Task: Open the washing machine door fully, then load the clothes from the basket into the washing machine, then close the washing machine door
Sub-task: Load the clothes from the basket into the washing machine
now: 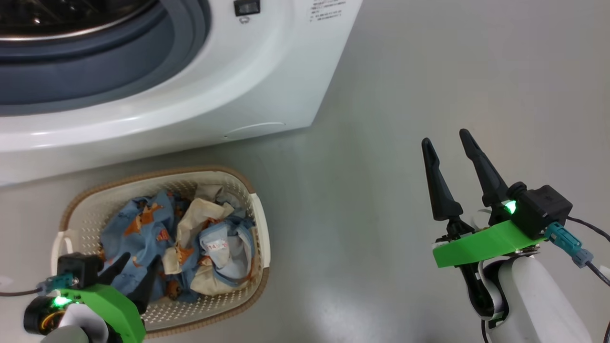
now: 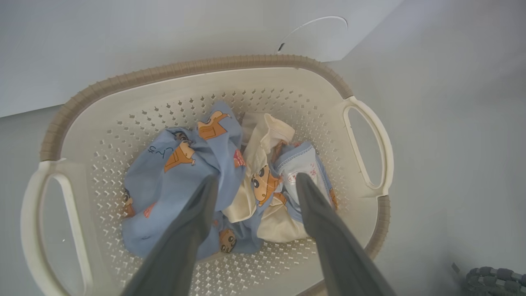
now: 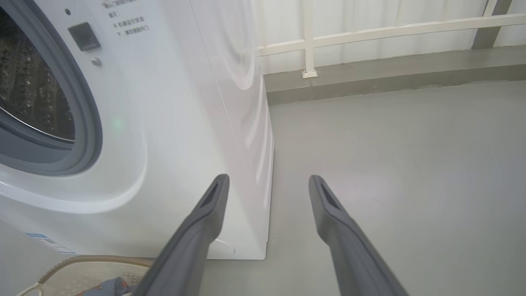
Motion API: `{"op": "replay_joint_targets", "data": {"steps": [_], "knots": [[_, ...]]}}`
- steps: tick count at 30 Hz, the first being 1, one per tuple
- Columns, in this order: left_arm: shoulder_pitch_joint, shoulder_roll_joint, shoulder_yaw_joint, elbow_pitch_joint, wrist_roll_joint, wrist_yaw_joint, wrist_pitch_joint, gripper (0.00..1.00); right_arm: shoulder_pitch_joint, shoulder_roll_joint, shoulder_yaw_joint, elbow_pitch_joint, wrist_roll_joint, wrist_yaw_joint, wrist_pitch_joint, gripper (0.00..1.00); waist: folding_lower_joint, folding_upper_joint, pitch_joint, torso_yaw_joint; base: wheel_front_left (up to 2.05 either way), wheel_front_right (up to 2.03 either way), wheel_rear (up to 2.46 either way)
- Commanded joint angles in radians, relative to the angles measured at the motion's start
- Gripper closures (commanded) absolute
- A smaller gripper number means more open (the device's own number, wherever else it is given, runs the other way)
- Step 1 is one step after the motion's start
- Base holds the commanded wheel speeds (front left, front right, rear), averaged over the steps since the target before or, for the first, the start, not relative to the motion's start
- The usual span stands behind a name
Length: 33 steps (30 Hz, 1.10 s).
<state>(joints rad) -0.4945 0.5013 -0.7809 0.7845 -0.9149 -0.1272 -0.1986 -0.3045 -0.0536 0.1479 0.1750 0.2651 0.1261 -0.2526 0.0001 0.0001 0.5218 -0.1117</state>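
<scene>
The cream basket [image 1: 259, 224] with a brown rim stands on the floor in front of the washing machine [image 1: 267, 81]. In it lie the clothes [image 1: 157, 228], light blue with orange prints and cream pieces. My left gripper [image 1: 140, 262] hangs open just over the near side of the pile; in the left wrist view its fingers straddle the clothes [image 2: 185, 164] inside the basket [image 2: 365, 123] with nothing between them. My right gripper [image 1: 445, 136] is open over bare floor to the right, beside the washing machine [image 3: 176, 102]. The drum opening and grey gasket [image 1: 119, 71] are uncovered; the door is out of view.
Grey floor [image 1: 452, 71] stretches to the right of the machine. A white railing [image 3: 370, 33] and a low grey ledge run along the far wall. A grey ribbed object [image 2: 493, 277] lies on the floor right of the basket.
</scene>
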Motion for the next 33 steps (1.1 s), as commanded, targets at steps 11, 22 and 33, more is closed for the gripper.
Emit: {"op": "replay_joint_targets", "data": {"steps": [11,22,33], "knots": [[-0.113,0.064,-0.101,0.113,-0.086,-0.003,-0.037,0.00,-0.036,0.003,0.043,-0.063,0.025,0.005,-0.009,0.00,-0.0001,-0.0001,0.137,-0.060,0.00,0.00,0.00],[-0.205,0.092,-0.196,0.193,-0.147,-0.003,-0.049,0.00,-0.055,0.003,0.058,-0.102,0.034,0.005,-0.009,0.00,-0.0001,-0.0001,0.228,-0.101,0.00,0.00,0.00],[-0.302,0.121,-0.275,0.259,-0.187,-0.003,-0.048,0.00,-0.069,0.003,0.064,-0.138,0.040,0.005,-0.009,0.00,-0.0001,-0.0001,0.322,-0.130,0.00,0.00,0.00]]}}
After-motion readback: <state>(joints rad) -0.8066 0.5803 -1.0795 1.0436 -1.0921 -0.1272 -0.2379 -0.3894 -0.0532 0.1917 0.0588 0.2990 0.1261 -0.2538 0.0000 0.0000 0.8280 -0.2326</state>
